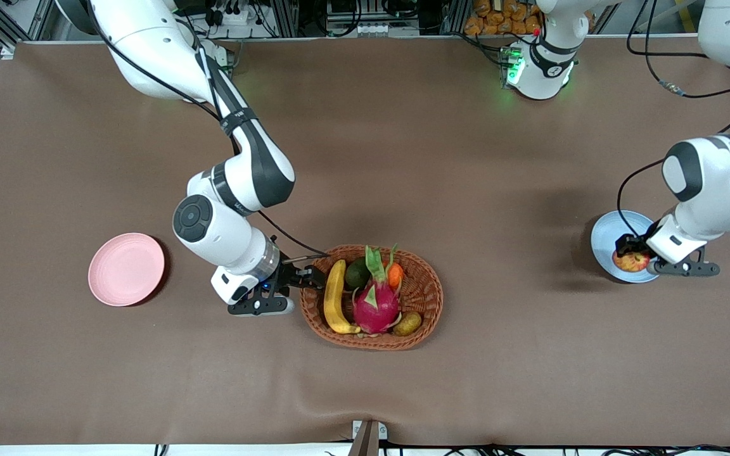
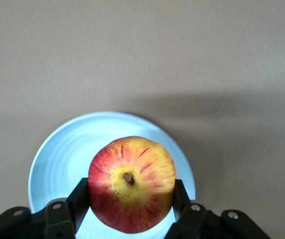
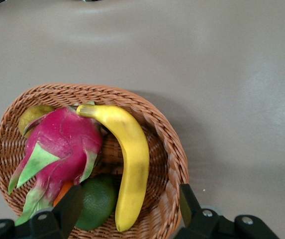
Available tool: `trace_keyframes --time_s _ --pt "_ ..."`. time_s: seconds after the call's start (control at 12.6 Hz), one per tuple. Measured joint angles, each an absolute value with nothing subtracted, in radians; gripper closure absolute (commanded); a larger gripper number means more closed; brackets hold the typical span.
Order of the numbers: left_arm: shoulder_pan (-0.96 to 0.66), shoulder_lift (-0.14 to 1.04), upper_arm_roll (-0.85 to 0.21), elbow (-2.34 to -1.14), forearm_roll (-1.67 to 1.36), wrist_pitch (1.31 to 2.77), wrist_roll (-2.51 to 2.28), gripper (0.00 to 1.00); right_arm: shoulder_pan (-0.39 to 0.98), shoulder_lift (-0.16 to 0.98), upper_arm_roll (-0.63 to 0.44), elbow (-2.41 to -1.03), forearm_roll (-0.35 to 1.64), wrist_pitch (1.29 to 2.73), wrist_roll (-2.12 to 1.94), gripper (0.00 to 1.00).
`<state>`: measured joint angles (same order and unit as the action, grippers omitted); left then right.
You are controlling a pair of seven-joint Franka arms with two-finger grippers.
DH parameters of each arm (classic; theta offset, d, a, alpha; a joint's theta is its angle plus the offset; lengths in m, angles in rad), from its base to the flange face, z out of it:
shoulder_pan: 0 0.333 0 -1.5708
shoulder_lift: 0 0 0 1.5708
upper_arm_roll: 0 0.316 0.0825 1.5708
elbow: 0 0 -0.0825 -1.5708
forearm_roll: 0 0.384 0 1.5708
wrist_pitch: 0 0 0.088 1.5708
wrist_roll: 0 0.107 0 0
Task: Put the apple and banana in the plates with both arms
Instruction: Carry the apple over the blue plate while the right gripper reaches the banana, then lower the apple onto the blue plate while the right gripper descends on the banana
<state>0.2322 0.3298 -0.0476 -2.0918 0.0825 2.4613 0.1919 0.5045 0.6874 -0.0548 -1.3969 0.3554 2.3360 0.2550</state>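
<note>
The apple (image 1: 632, 261), red with yellow patches, is between the fingers of my left gripper (image 1: 630, 254), just over or on the light blue plate (image 1: 604, 240) at the left arm's end of the table. In the left wrist view the gripper (image 2: 130, 199) is shut on the apple (image 2: 131, 169) over the plate (image 2: 62, 154). The banana (image 1: 333, 297) lies in the wicker basket (image 1: 431, 310). My right gripper (image 1: 305, 278) is open at the basket's rim, over the banana's end (image 3: 132, 159). The pink plate (image 1: 126, 269) lies bare toward the right arm's end.
The basket (image 3: 174, 164) also holds a pink dragon fruit (image 1: 374, 307), a dark green fruit (image 1: 357, 273), an orange piece (image 1: 395, 274) and a brownish fruit (image 1: 407, 323). The brown tablecloth is bare between the basket and each plate.
</note>
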Motion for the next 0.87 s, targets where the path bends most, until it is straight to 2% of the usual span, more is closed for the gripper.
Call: trace_keyframes --time_s 0.4,0.87 --pt "0.271 0.317 -0.048 -2.207 0.122 2.574 0.192 0.52 0.546 0.765 -0.055 -1.396 0.355 2.430 0.262 0.12" --pt "0.324 0.317 -0.048 -2.224 0.184 2.583 0.195 0.48 0.573 0.803 -0.055 -1.395 0.355 2.468 0.268 0.12"
